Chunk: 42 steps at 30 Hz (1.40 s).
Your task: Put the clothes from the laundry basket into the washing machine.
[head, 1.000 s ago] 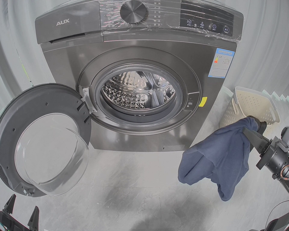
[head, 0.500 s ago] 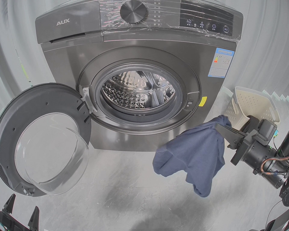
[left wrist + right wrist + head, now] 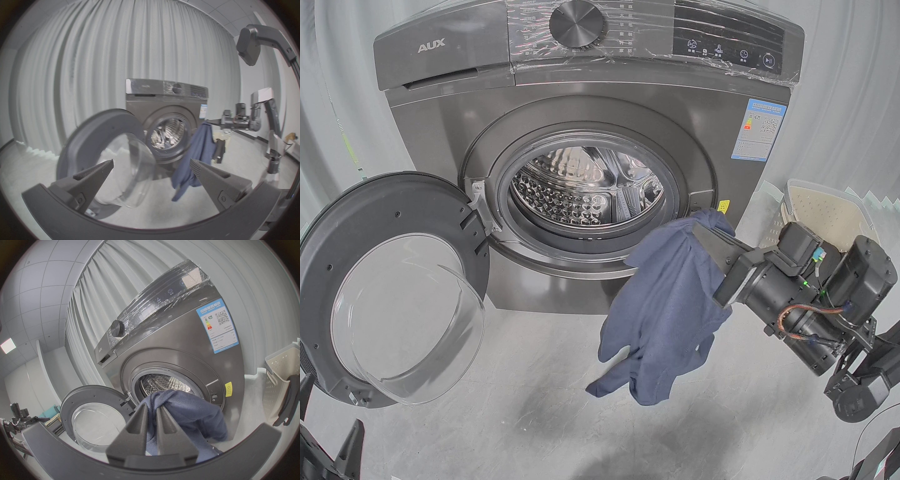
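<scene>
Right arm stretched forward, right gripper (image 3: 703,231) pinched tight on a blue shirt (image 3: 662,300); left gripper (image 3: 150,162) hangs low (fingers spread wide).

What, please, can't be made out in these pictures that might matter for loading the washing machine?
- Laundry basket, inside: head view, blocked by the right arm; any remaining clothes can't be told.
- Drum, bottom: head view, hidden behind the opening's lower rim.
- Blue garment, pinched part: right wrist view, covered by the right gripper.
- Left gripper: head view, cut by the bottom edge.
</scene>
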{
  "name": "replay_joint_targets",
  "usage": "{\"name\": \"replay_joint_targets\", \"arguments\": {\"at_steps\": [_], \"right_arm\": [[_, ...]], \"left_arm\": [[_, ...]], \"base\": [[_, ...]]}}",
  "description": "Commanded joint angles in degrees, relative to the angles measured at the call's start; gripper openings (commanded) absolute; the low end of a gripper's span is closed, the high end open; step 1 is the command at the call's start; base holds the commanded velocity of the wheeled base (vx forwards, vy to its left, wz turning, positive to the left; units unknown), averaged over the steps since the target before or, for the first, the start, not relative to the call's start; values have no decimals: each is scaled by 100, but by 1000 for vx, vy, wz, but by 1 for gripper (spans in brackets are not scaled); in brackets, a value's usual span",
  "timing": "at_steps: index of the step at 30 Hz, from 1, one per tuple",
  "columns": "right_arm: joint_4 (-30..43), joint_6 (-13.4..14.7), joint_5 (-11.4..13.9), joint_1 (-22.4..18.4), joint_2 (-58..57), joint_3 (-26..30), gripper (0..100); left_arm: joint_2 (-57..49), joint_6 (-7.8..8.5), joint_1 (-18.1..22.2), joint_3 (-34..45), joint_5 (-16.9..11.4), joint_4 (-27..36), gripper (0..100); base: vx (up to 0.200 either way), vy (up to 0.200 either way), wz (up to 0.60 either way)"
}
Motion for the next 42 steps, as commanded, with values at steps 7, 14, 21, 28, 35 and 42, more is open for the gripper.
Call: {"name": "replay_joint_targets", "arguments": {"at_steps": [7, 14, 21, 28, 35, 42], "right_arm": [[-559, -3, -10, 149, 983, -907, 0], [-559, -12, 69, 281, 1106, -1311, 0], [-480, -12, 148, 369, 1194, -1575, 0], [-463, -21, 175, 386, 1185, -1751, 0], [-471, -21, 157, 395, 1203, -1918, 0], [-507, -21, 122, 412, 1203, -1900, 0]], "left_arm": [[2931, 30, -212, 326, -1684, -1166, 100], [4135, 39, -1029, 299, -1684, -2088, 100], [6130, 65, -1398, 167, -1640, -3688, 100], [7721, 47, -1961, 176, -1614, -4962, 100], [9031, -23, -2699, -43, -1166, -5894, 100], [10261, -93, -2831, -193, -1122, -6966, 100]], "base": [[0, 0, 0], [0, 0, 0], [0, 0, 0], [0, 0, 0], [0, 0, 0], [0, 0, 0]]}}
